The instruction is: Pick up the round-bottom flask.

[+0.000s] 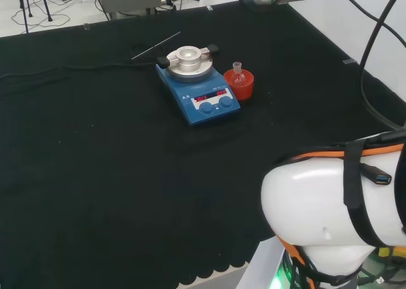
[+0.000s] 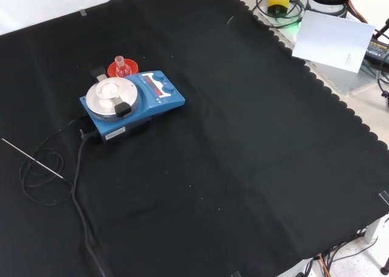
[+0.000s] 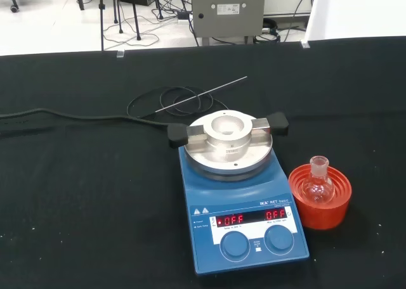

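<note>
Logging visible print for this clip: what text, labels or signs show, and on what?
On the hotplate front panel: two red lit displays, a small brand line, two warning triangles; not transcribed here.
On the grey box: a white label, too small to read.
On the round-bottom flask and red stand: no print seen.

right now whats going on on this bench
Nothing is being handled yet. A small clear flask sits upright in a red stand on the black cloth, right beside a blue hotplate with a metal block on top. In the head view the flask is just right of the hotplate. A thin probe and its cable lie behind the hotplate. The arm is far back from the flask.
</note>
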